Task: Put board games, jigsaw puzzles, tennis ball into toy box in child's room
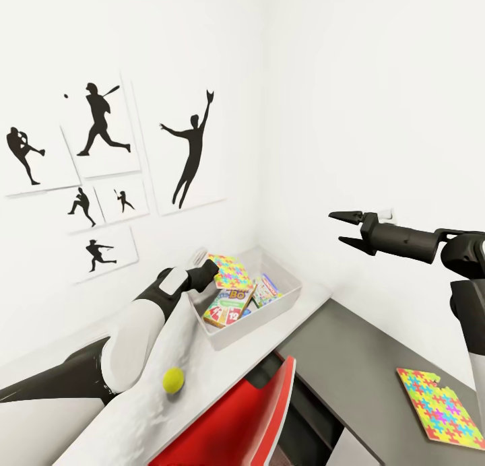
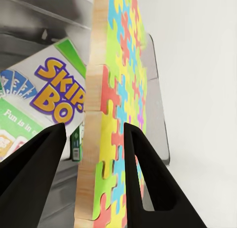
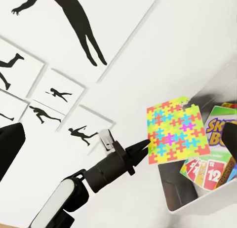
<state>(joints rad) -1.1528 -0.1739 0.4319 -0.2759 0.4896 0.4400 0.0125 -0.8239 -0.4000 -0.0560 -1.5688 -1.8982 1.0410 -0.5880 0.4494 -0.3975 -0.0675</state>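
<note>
I am looking into a white-walled corner of the child's room point(image 1: 350, 82), where black athlete-silhouette pictures point(image 1: 101, 163) hang on the wall to my left. A long white desk point(image 1: 135, 412) runs along that wall, and a lower dark grey side cabinet point(image 1: 364, 345) sits to its right. A red chair back point(image 1: 242, 419) stands in front of the desk.

At the far end of the desk, in the corner, sits the grey toy box point(image 1: 259, 318). Inside it lie printed board games point(image 1: 230, 304), one showing the words Skip-Bo in yellow outlined in blue, another showing red card panels.

My left arm reaches across the desk to the box. The left gripper point(image 1: 210, 269) is at the box's left end, its jaws clamped on the edge of a jigsaw puzzle point(image 1: 229, 269). The puzzle stands tilted on edge over the box, beside the Skip-Bo game.

My right arm is raised in open air above the cabinet, well apart from the box. The right gripper point(image 1: 342, 227) has its jaws apart and holds nothing.

A second jigsaw puzzle point(image 1: 441, 407) lies flat on the cabinet top, near my right side.

The yellow-green tennis ball point(image 1: 173, 380) rests on the desk beside my left forearm, between the box and the chair.
</note>
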